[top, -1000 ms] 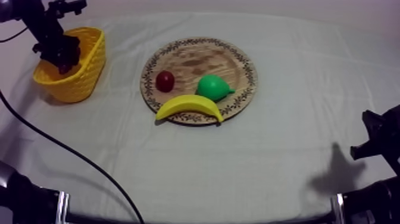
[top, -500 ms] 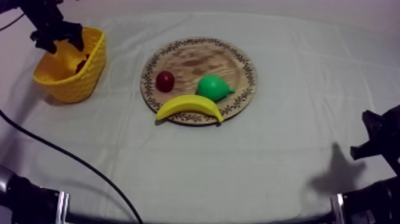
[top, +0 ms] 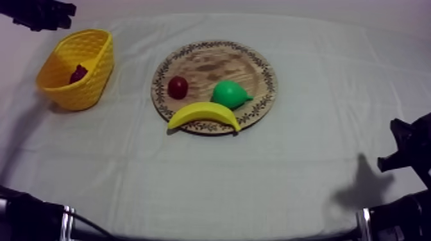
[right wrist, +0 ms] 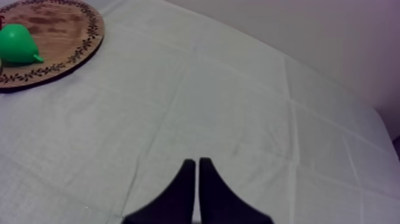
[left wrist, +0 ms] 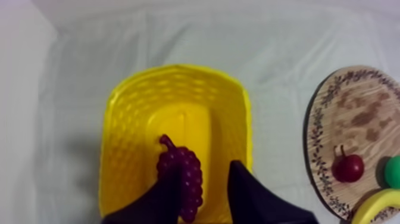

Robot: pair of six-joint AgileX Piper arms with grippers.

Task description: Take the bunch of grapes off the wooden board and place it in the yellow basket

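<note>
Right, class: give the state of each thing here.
yellow basket: upright
bunch of grapes: lying inside it
wooden board: lying flat
banana: lying across board's rim
pear: on board
small red fruit: on board
left gripper: open over basket
right gripper: shut, empty

The yellow woven basket stands at the far left of the cloth-covered desk, with the purple toy bunch of grapes inside it. Well apart to its right lies the round wooden board. On the board, the small red fruit sits left, the green toy pear is near on its right, and the yellow toy banana lies at the near rim before both.
</note>
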